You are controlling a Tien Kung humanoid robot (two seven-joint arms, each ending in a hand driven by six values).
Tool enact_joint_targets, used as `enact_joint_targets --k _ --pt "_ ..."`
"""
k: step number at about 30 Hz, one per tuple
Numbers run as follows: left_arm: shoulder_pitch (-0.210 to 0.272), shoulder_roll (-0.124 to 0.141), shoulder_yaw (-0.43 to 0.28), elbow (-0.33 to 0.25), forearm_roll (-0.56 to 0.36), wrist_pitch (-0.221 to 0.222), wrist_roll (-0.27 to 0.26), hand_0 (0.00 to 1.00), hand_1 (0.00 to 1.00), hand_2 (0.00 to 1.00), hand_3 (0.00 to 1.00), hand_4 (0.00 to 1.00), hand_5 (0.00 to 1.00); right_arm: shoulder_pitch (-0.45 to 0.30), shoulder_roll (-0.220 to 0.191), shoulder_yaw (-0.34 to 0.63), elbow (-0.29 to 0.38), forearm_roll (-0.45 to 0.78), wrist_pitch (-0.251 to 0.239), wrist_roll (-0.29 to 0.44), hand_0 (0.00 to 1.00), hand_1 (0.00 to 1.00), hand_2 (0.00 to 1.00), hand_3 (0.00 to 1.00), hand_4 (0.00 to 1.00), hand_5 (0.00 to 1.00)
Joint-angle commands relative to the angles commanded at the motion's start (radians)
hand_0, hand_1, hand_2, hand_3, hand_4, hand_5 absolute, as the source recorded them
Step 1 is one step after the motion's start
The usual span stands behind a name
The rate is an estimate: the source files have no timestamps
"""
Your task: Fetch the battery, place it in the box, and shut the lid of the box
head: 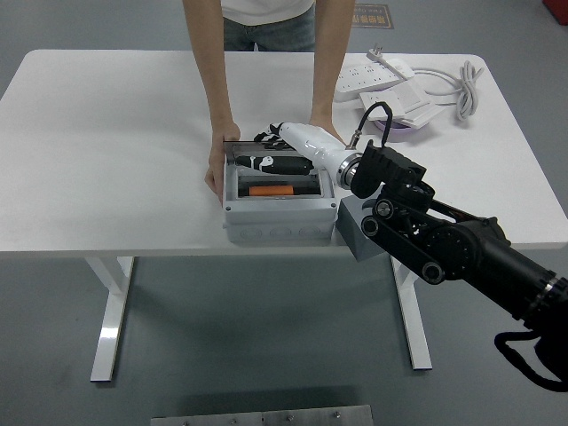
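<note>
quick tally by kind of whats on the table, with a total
box: 1
battery: 1
grey block: 1
power strip: 2
cable: 1
purple thing: 1, partly hidden
Total: 7

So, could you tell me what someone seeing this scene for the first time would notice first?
Most striking is the robot's right hand, white with black fingers, reaching from the right over the far edge of the grey box near the table's front edge. Inside the box lies an orange battery. A person at the far side steadies the box with a hand against its left side, and white power strips with a coiled cable lie at the far right.
</note>
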Motion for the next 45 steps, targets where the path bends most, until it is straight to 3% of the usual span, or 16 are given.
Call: enact_joint_targets --k 16,45 --pt "0.003 -0.001 0.005 0.0 -0.009 0.002 -0.004 0.623 0.69 0.585 0.596 0.594 0.021 -0.023 -0.055 0.031 0.124 -0.053 0.123 -0.13 0.78 0.702 0.727 0.789 0.983 0.998" --pt "-0.001 -0.005 0.002 0.0 -0.006 0.002 -0.001 0.622 0.689 0.584 0.594 0.591 0.017 -0.037 -0.055 0.021 0.129 -0.052 0.156 -0.157 0.754 0.697 0.725 0.774 0.977 0.998"
